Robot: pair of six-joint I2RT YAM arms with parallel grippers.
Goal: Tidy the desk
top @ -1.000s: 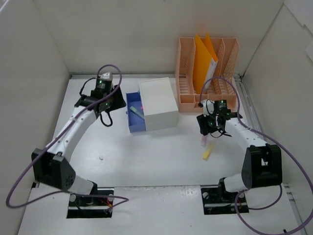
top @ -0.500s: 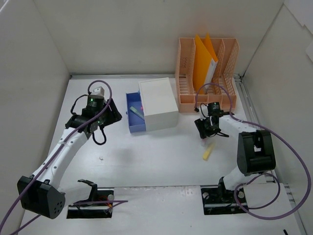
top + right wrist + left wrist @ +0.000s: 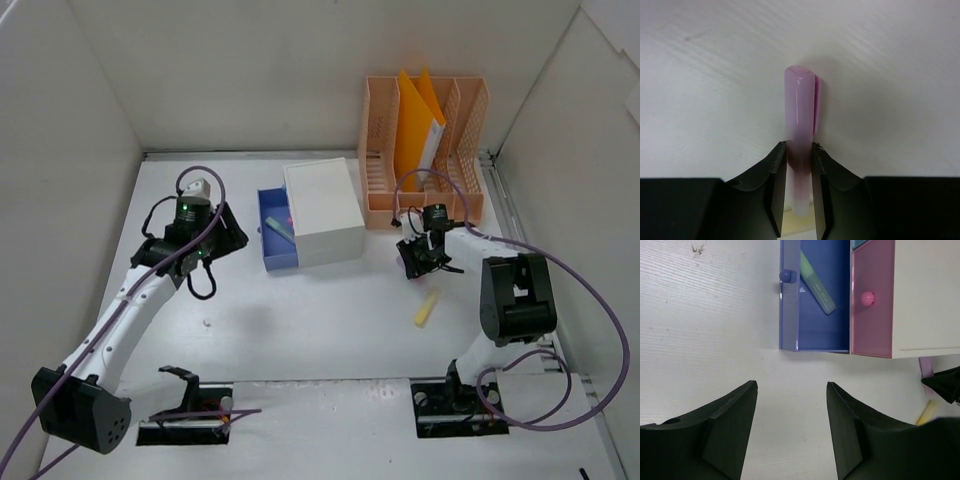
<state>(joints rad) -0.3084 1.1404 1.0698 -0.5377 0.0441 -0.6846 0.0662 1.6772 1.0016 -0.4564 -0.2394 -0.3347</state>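
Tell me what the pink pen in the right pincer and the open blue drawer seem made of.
Pink pen: likely glossy translucent plastic; a bright highlight runs along it. Blue drawer: probably clear tinted plastic; the desk shows through its front wall.

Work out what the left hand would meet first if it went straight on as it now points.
Probably the open blue drawer, at its near side wall. The left hand may tilt downward, so the desk could come first.
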